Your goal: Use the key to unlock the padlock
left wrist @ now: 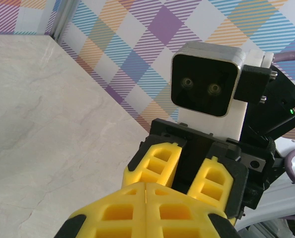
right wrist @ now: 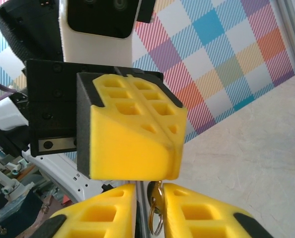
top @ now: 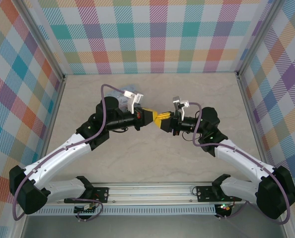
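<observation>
Both grippers meet tip to tip above mid-table. left gripper (top: 151, 117) comes in from the left, right gripper (top: 163, 122) from the right, tips touching or nearly so.

Left: yellow fingers (right wrist: 132, 129) pressed flush, just a seam line, nothing visible between them. Can't tell if anything is pinched inside.

Right: jaws narrow. the key (right wrist: 156, 210) sits in the slot between its fingers, a thin metal piece with a small ring at the near end, close against the inner face of one finger. Right wrist view has the left fingertip block directly over that slot, just beside the key's far end.

Room: table (top: 152, 163) is bare in front of and beneath the grippers, all the way back to the base rail (top: 147, 191). Plaid walls (top: 152, 34) close the far, left and right edges, and both grippers are well apart from them. A pale-blue object (top: 126, 91) lies just behind the left wrist, partly hidden by it, near the far wall. The arms' elbows spread outward toward the side walls
</observation>
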Controlling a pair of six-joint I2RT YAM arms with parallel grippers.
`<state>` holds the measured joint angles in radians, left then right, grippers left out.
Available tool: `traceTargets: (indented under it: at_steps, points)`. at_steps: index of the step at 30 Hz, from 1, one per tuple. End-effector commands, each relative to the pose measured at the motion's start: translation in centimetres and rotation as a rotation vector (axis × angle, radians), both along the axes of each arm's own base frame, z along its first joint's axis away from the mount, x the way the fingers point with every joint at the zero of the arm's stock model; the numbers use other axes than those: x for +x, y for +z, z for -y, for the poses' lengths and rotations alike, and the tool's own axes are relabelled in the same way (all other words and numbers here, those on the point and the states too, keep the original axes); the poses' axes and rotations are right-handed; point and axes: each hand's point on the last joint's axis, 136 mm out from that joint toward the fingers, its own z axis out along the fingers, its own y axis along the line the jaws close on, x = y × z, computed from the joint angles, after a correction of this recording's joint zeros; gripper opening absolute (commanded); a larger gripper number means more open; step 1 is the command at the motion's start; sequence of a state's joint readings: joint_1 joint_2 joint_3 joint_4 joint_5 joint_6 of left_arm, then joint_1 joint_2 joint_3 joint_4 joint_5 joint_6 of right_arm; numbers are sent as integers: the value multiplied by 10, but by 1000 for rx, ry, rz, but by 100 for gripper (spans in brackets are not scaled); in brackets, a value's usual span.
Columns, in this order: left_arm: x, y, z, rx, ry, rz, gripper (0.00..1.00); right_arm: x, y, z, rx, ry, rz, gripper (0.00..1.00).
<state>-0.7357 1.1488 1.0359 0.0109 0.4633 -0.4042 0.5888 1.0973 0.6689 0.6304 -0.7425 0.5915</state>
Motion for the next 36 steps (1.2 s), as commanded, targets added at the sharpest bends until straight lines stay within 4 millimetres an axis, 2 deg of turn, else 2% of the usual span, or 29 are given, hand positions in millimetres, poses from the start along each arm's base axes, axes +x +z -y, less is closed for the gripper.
traceTargets:
  at_steps: [1,7,11,18,22,24,28,34,36]
  points:
    - [1,3,0,-17,13,14,0,-7,21,-1,34,32,64,16]
    - [3,2,-3,-12,36,17,0,-5,18,0,24,15,61,3]
    - [19,-5,-19,66,169,7,20,0,4,3,-34,-35,27,1]
    - [53,-34,-67,288,427,-44,49,15,-35,21,-213,-207,-35,0]
    - [81,-57,-90,413,516,-83,71,23,-59,35,-315,-306,-82,0]
    - [97,-71,-97,475,542,-101,78,26,-67,41,-347,-340,-101,0]
    - [139,-98,-110,599,629,-116,83,28,-78,46,-380,-376,-130,0]
    - [201,-132,-103,681,642,-182,90,28,-83,52,-403,-401,-155,0]
    - [218,-152,-99,710,640,-209,91,27,-85,53,-409,-406,-164,0]
